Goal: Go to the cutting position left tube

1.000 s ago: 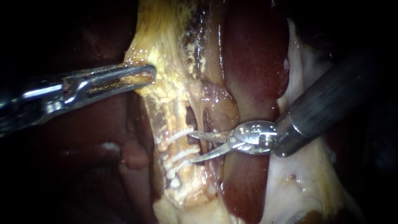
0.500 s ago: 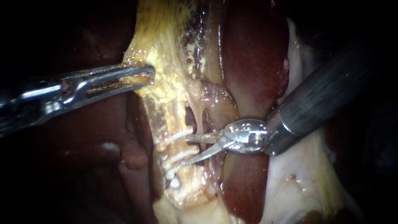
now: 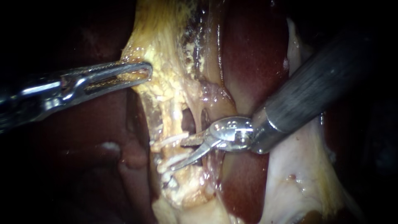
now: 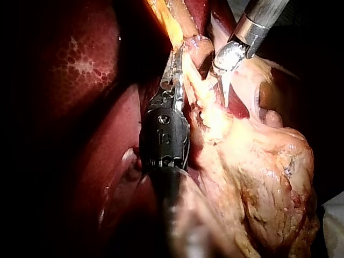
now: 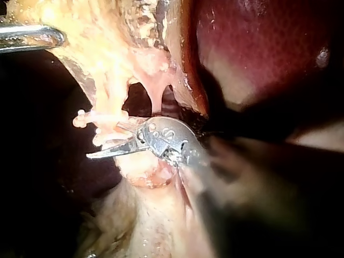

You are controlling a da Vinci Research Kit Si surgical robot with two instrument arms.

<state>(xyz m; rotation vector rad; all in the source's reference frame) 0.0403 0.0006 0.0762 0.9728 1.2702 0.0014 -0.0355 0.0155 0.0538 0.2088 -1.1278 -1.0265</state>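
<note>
The left tube [image 3: 165, 120] is a yellowish strand with white clips [image 3: 166, 141] across it. Beside it runs the right tube [image 3: 202, 118], with a dark window between them. My right instrument [image 3: 176, 155] comes in from the upper right with its blades open. One blade lies by the upper clip, the other by the lower clips, and the tube stands at the tips. In the right wrist view the blades [image 5: 105, 141] reach the clips [image 5: 88, 117] the same way. My left instrument [image 3: 139, 74] is shut on the yellow tissue [image 3: 161, 54] above and holds it taut.
Dark red liver [image 3: 255, 54] lies behind the tubes and on the left [image 3: 91, 137]. Pale tissue [image 3: 298, 178] sits under the right shaft [image 3: 315, 91]. In the left wrist view a fatty yellow mass [image 4: 258, 177] lies beside my left instrument [image 4: 173, 80].
My right instrument has edged slightly further left, bringing its open blades further onto the left tube by the clips. The left instrument has barely moved.
</note>
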